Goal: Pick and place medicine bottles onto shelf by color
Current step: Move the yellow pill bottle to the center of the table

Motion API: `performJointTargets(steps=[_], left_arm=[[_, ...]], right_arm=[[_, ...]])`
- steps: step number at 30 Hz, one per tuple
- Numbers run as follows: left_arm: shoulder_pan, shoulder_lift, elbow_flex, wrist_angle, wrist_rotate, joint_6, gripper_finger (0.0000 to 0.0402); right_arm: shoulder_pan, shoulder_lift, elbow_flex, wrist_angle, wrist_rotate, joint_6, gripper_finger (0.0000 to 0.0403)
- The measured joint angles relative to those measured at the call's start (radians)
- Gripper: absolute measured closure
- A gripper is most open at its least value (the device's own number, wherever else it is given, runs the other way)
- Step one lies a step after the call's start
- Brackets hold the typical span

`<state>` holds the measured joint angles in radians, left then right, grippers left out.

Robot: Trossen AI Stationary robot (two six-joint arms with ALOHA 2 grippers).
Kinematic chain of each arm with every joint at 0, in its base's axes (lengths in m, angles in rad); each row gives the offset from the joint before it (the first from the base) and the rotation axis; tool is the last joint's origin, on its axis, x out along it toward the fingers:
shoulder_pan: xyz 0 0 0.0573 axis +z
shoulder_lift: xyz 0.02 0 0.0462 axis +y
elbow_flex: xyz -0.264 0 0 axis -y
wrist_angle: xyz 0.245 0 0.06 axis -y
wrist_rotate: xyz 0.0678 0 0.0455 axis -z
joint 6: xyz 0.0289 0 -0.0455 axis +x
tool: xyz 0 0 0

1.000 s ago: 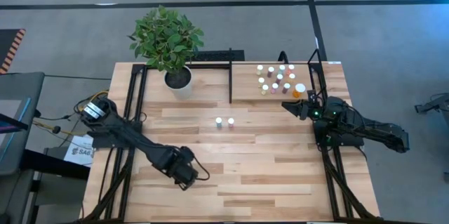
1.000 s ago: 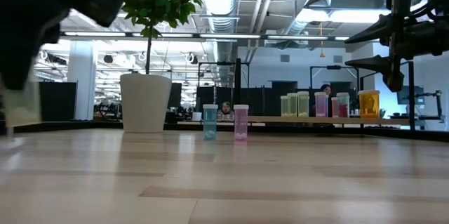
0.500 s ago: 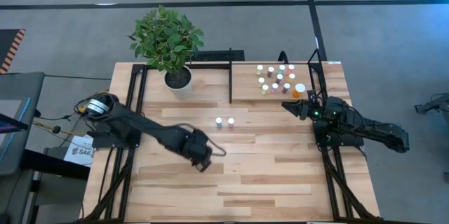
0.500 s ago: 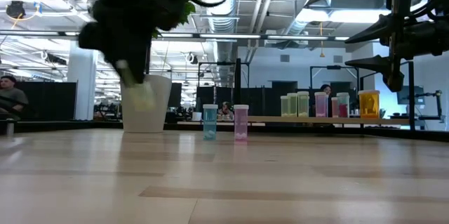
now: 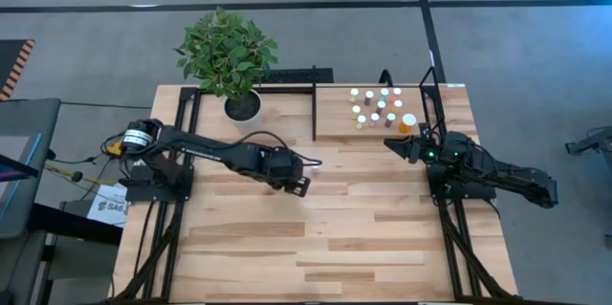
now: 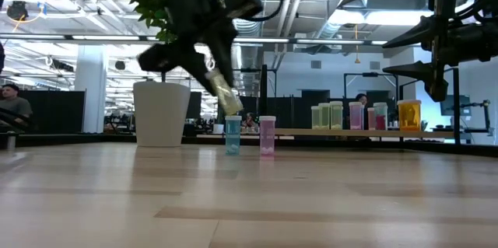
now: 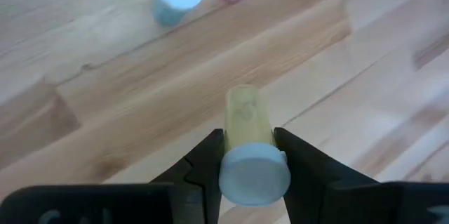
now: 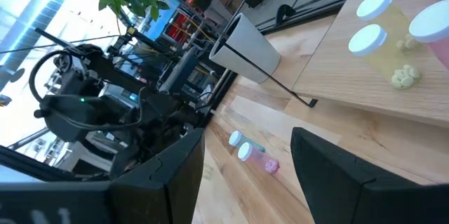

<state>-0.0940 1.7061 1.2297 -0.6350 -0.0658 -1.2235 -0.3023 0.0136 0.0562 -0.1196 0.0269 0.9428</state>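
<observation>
Left gripper [image 7: 247, 155] is gripping a yellowish bottle [image 7: 245, 122] near its cap — carrying it toward the shelf [image 5: 335, 123], clearing the two loose bottles [image 5: 306, 166]; set upright beside the shelf's greenish group. Right gripper [image 5: 394, 142] is idling at the shelf, jaws apart.

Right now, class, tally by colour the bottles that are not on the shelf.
Blue-green bottle: 1, standing
Pink bottle: 1, standing
Yellow bottle: 1, held in the left gripper
Total: 3

A yellowish-green bottle [image 7: 247, 122] with a white cap rides tilted above the table. A teal bottle [image 6: 233, 134] and a pink bottle [image 6: 267, 135] stand upright mid-table, side by side. More bottles [image 5: 380, 107] cluster upright on the shelf [image 5: 332, 114].
</observation>
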Motion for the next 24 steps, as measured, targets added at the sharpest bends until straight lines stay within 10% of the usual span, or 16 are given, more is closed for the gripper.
performJointTargets(steps=[7, 24], left_arm=[[0.020, 0.129, 0.117, 0.038, 0.031, -0.016, 0.0303], [0.053, 0.570, 0.778, -0.574, 0.089, 0.155, 0.0303]], right_arm=[[0.000, 0.000, 0.000, 0.000, 0.000, 0.000, 0.0168], [0.000, 0.000, 0.000, 0.000, 0.000, 0.000, 0.0168]])
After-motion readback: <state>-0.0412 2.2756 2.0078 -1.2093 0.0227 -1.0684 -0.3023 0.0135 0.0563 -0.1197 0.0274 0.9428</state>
